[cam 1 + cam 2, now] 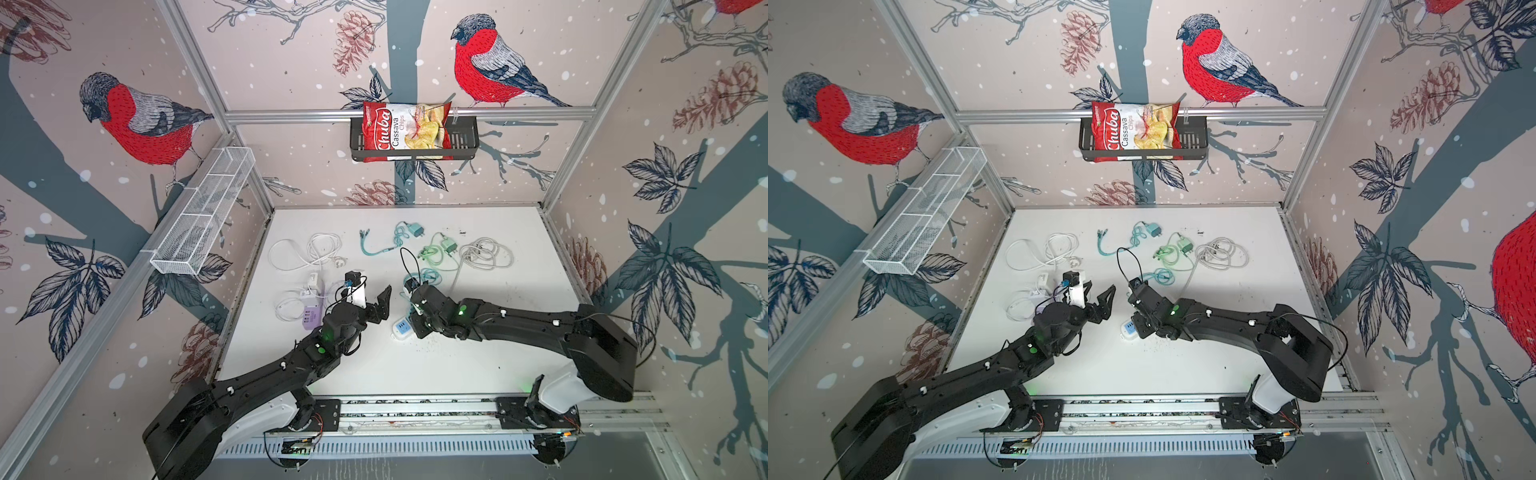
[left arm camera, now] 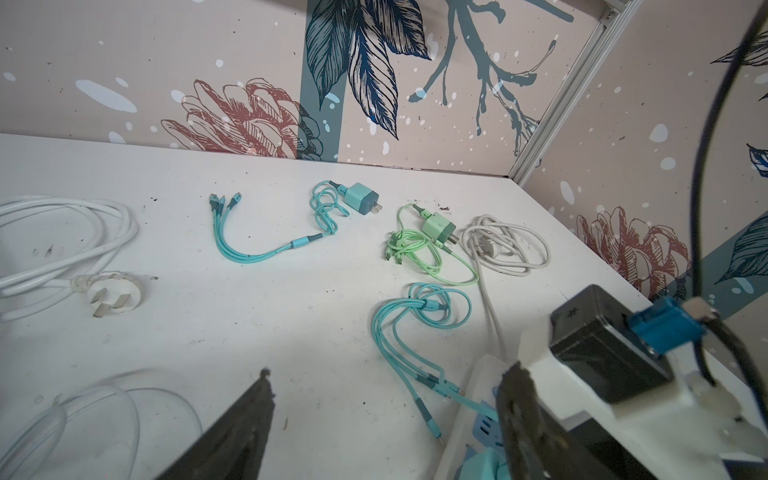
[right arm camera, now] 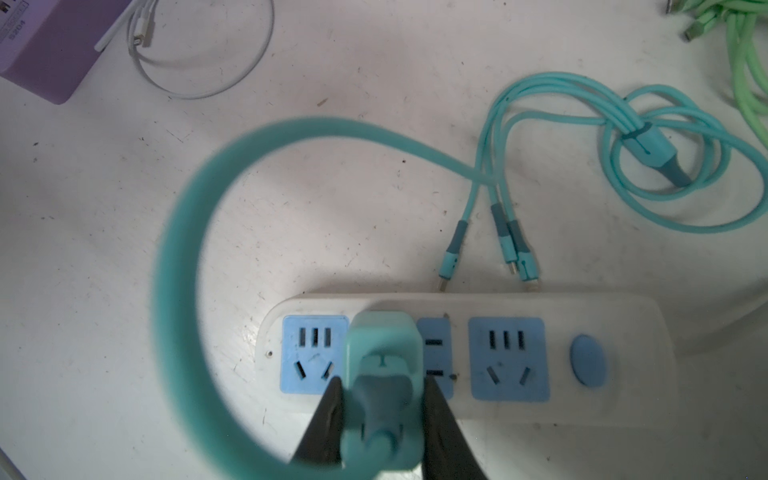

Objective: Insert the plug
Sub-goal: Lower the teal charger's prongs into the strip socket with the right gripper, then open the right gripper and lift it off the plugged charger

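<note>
Plug (image 3: 382,336) upright over power strip (image 3: 623,324), cable end up

The plug (image 3: 380,399) is teal, the power strip (image 3: 623,316) white with blue socket panels, the charger block (image 3: 45,58) purple, one cable (image 3: 744,62) mint green, the walls (image 1: 291,174) printed with red-breasted birds.

Your left gripper (image 2: 390,370) hangs open above the table (image 2: 208,332); the teal cable (image 2: 419,316) lies just ahead, and the power strip (image 2: 482,374) sits beside one finger.

I see a smooth teal plastic plug (image 3: 382,340), a matt white plastic power strip (image 3: 602,311) and a scuffed white table (image 3: 104,249).
</note>
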